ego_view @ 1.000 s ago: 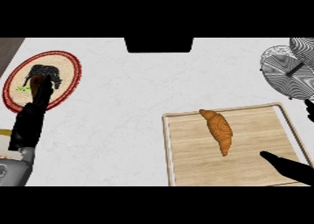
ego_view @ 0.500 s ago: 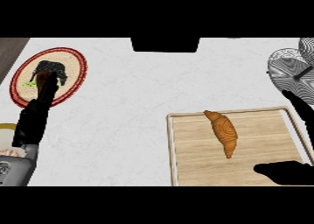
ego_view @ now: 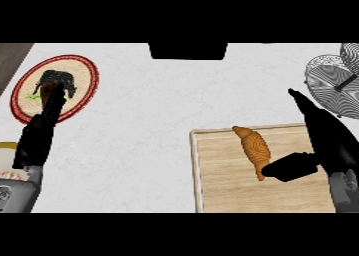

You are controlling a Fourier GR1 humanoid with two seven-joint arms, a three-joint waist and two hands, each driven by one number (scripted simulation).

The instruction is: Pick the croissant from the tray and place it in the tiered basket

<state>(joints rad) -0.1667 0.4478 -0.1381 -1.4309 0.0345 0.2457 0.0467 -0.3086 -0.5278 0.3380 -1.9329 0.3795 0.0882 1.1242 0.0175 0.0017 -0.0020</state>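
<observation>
Head view looks steeply down on a pale marbled surface (ego_view: 152,115). On the wooden tray (ego_view: 226,190) at lower right lies the croissant (ego_view: 253,150), slanted, its upper tip near the tray's far edge. The right hand (ego_view: 326,137) stands just beside it on the right, open: its fingers (ego_view: 298,100) point straight away past the tray's far edge, while the thumb (ego_view: 291,167) juts left and touches or overlaps the croissant's lower end. Nothing is held yet; this placing looks like the set-up for a grasp, with thumb on one side and the fingers to close from the other. The tiered basket (ego_view: 341,82), a round wire piece, sits at the upper right, near the tray, so the carry should be short. The left hand (ego_view: 50,97) stretches over a red-rimmed woven plate (ego_view: 82,70) at upper left, over a dark item there; whether its fingers are curled I cannot tell.
</observation>
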